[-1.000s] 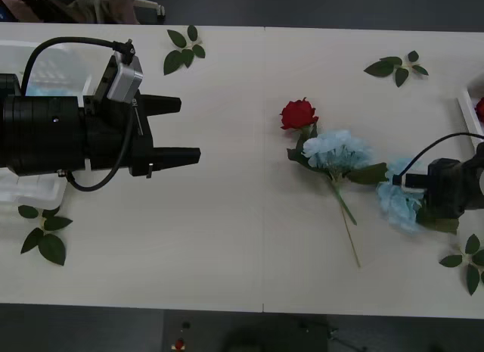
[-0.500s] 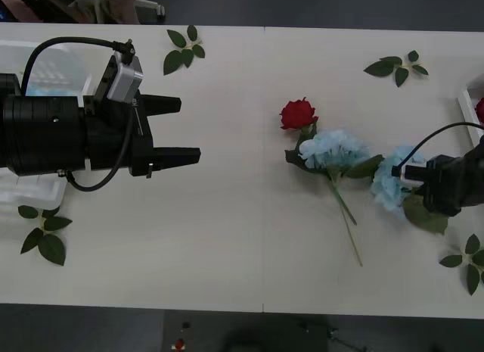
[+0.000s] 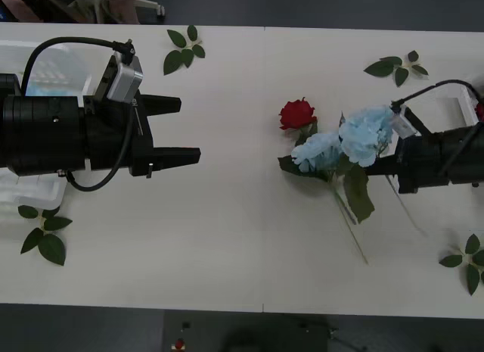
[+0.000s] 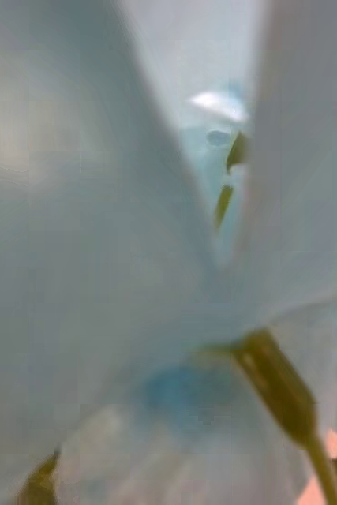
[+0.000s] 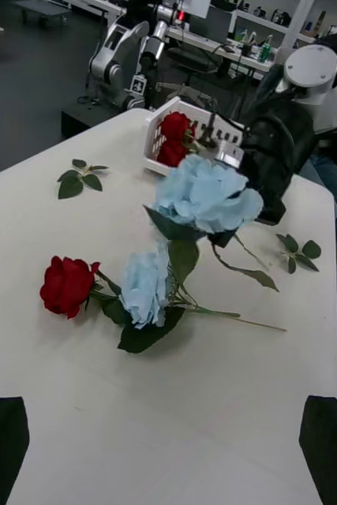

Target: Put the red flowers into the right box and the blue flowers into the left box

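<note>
While the left gripper (image 3: 189, 130) waits with jaws apart by the table's (image 3: 227, 238) left edge, the right gripper (image 3: 382, 164) holds one blue flower (image 3: 366, 134) clamped and raised off the table.
A second blue flower lies mid-table, touching one red rose (image 3: 297, 113). Two more roses (image 5: 170, 139) sit in the right box (image 5: 154, 142) at the right edge. The left box (image 3: 30, 187) is at the left edge. Four leaf sprigs (image 3: 184, 48) lie near the table's edges and corners.
</note>
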Action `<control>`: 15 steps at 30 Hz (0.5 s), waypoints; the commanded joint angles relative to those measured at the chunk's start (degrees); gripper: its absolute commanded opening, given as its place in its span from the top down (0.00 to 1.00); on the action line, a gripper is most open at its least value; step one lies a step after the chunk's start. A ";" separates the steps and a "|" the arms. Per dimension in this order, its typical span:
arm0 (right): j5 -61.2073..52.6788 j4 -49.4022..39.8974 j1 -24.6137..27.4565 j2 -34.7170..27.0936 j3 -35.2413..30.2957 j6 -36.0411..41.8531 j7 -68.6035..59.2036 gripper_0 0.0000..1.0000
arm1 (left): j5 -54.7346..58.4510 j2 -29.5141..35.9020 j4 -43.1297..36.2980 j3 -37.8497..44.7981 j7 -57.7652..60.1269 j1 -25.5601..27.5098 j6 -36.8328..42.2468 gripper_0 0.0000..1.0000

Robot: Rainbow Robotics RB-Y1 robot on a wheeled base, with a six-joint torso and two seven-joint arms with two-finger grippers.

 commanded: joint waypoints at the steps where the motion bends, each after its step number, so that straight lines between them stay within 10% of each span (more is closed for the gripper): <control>1: -7.41 -5.10 -3.40 -1.16 -1.04 -4.96 -12.64 1.00 | 0.25 0.51 -0.74 1.85 -2.13 -0.73 -0.16 0.00; 15: -8.73 -7.30 -13.25 6.75 -0.95 -14.28 -44.37 1.00 | 0.25 0.51 -0.74 1.85 -2.13 -0.73 -0.16 0.00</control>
